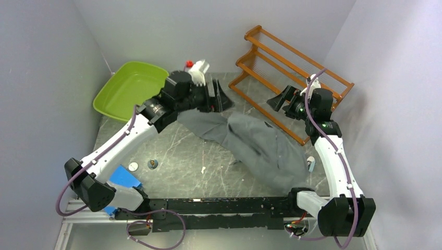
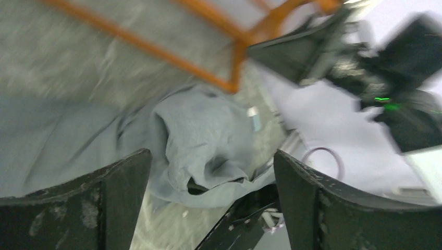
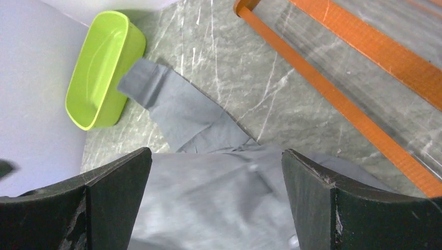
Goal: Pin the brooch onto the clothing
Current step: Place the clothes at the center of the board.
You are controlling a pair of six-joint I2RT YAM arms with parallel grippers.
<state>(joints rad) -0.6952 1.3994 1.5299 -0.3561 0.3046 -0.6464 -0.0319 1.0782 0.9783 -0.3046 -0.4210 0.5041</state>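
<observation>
found the shirt (image 1: 260,146) crumpled in a long heap on the table (image 1: 177,151), running from under the left gripper (image 1: 221,97) at the far middle down toward the right arm's base. found the left gripper hanging above the shirt's far end, just beside the green tub (image 1: 125,88). in its wrist view saw both fingers (image 2: 104,208) spread wide with nothing between them, only the bunched shirt (image 2: 198,135) below, blurred. found the right gripper (image 1: 275,101) over the near rail of the orange rack (image 1: 304,55), pointing left toward the shirt and apart from it. saw its fingers (image 3: 104,208) wide apart too and holding nothing, with a sleeve (image 3: 156,96) laid out flat toward the tub (image 3: 99,73) and the rack (image 3: 333,96) to the right. noted two small round pieces on the bare table left of the shirt, well apart from it: a pale piece (image 1: 133,166) and a dark piece (image 1: 152,164). could not tell whether either was the brooch. noted a blue pad (image 1: 124,177) by the left arm's base.
</observation>
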